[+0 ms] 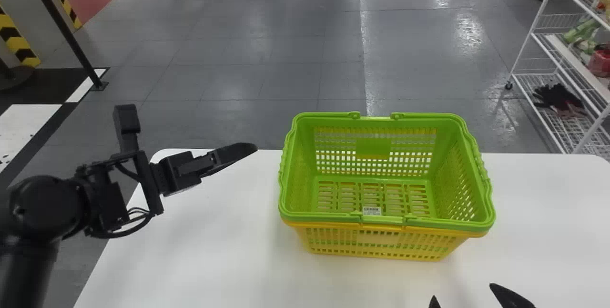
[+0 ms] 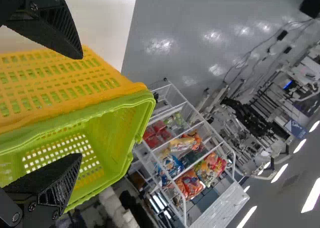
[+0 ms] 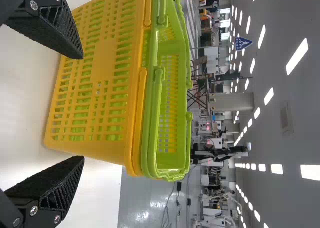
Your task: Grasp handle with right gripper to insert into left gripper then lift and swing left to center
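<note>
1 downward view, 2 from wrists

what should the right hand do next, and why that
I'd probably ease the right hand forward and up toward the green handle lying along the near rim. Its fingers stand apart with nothing between them, it sits short of the stacked baskets, and it seems to point at their side, below the rim.

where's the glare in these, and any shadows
Glare streaks on the grey floor and a faint shadow on the white table around the yellow basket in the head view; glare spots on the floor in the left wrist view; bright ceiling lamps in the right wrist view.
</note>
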Motion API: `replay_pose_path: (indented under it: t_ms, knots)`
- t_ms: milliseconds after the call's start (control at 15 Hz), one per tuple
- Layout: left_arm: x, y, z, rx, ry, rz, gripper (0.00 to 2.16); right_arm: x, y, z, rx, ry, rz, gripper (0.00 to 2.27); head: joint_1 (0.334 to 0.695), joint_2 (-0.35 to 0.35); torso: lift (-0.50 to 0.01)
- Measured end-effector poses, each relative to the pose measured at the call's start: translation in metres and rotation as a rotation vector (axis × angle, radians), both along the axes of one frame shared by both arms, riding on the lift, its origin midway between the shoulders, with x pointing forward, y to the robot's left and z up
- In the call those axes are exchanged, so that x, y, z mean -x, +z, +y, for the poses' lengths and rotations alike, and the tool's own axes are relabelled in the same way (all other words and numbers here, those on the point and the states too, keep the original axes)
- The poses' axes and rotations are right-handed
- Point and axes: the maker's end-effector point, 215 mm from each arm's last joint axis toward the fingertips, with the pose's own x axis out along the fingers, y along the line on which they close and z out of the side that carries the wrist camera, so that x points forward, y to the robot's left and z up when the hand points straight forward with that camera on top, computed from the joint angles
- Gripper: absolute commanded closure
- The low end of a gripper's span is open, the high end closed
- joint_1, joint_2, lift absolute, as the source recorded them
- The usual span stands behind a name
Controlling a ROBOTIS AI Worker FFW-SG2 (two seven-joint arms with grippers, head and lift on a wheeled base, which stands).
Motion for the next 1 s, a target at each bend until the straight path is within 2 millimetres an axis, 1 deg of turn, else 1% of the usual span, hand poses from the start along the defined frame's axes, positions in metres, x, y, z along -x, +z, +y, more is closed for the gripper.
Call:
replay_pose_path:
  t_ms: [200, 400, 600, 1000]
  knots:
    - [-0.015, -0.002, -0.008, 0.054, -0.028, 0.058, 0.12, 0.001, -0.001, -0.003, 0.003, -0.004, 0.002, 0.08, 0.695, 0.095, -0.093]
    - [-0.021, -0.013, -0.020, 0.049, -0.049, 0.094, 0.12, 0.002, -0.001, -0.003, 0.003, -0.004, 0.002, 0.08, 0.695, 0.082, -0.093]
    - [-0.019, -0.023, -0.030, 0.053, -0.063, 0.114, 0.12, 0.002, -0.001, -0.004, 0.004, -0.005, 0.002, 0.08, 0.695, 0.066, -0.093]
    - [-0.011, -0.020, -0.053, 0.083, -0.111, 0.120, 0.12, 0.003, -0.004, -0.008, 0.008, -0.012, 0.006, 0.08, 0.695, 0.035, -0.093]
